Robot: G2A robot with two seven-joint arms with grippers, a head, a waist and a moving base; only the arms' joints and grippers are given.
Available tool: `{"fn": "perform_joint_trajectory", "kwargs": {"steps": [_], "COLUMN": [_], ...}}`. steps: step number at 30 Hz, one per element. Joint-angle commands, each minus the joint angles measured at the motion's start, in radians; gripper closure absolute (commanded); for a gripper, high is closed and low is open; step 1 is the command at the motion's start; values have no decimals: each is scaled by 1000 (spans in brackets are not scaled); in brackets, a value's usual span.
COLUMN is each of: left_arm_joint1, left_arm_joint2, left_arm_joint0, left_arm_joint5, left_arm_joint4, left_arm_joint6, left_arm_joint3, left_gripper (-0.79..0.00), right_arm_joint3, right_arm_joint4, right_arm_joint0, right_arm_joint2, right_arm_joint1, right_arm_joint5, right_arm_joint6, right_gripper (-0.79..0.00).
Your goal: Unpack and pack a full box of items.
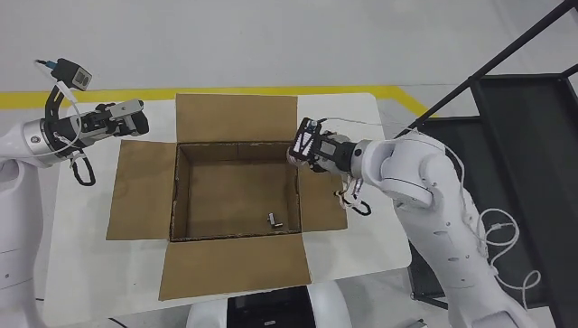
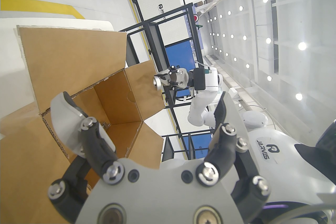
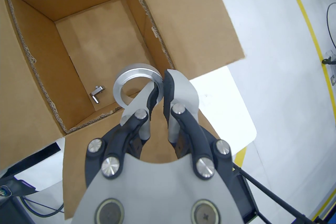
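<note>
right gripper (image 3: 160,86): jaws pinched on a metal ring (image 3: 119,84), over the box (image 1: 226,197) rim at 3 o'clock. small metal part (image 1: 274,222) on the box floor near 5 o'clock. left gripper (image 2: 143,104): jaws wide open, empty, off 10 o'clock. box nearly empty, so most of one phase remains. can't tell whether it's packing or unpacking.

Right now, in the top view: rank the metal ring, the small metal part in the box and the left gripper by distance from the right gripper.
1. metal ring: held in the right gripper, at the box's right edge.
2. small metal part: on the box floor, near-right corner.
3. left gripper: across the box, on its left side.
</note>
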Motion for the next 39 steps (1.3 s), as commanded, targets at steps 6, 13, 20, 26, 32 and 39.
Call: {"fn": "perform_joint_trajectory", "kwargs": {"steps": [6,13,20,26,32,39], "left_arm_joint1": [0,0,0,0,0,0], "left_arm_joint2": [0,0,0,0,0,0], "left_arm_joint0": [0,0,0,0,0,0], "left_arm_joint5": [0,0,0,0,0,0], "left_arm_joint4": [0,0,0,0,0,0], "left_arm_joint6": [0,0,0,0,0,0], "left_arm_joint3": [0,0,0,0,0,0], "left_gripper": [-785,-785,-785,-785,-785,-785], "right_arm_joint3": [-69,-82,-96,-60,-18,-18], "right_arm_joint4": [58,124,-3,-209,-272,-272], "right_arm_joint0": [-83,-228,-408,-466,-461,-461], "right_arm_joint2": [200,347,463,409,352,352], "right_arm_joint1": [31,50,63,68,68,68], "right_arm_joint5": [14,21,44,58,86,86], "right_arm_joint6": [99,74,31,-8,-38,-38], "right_gripper": [0,0,0,0,0,0]}}
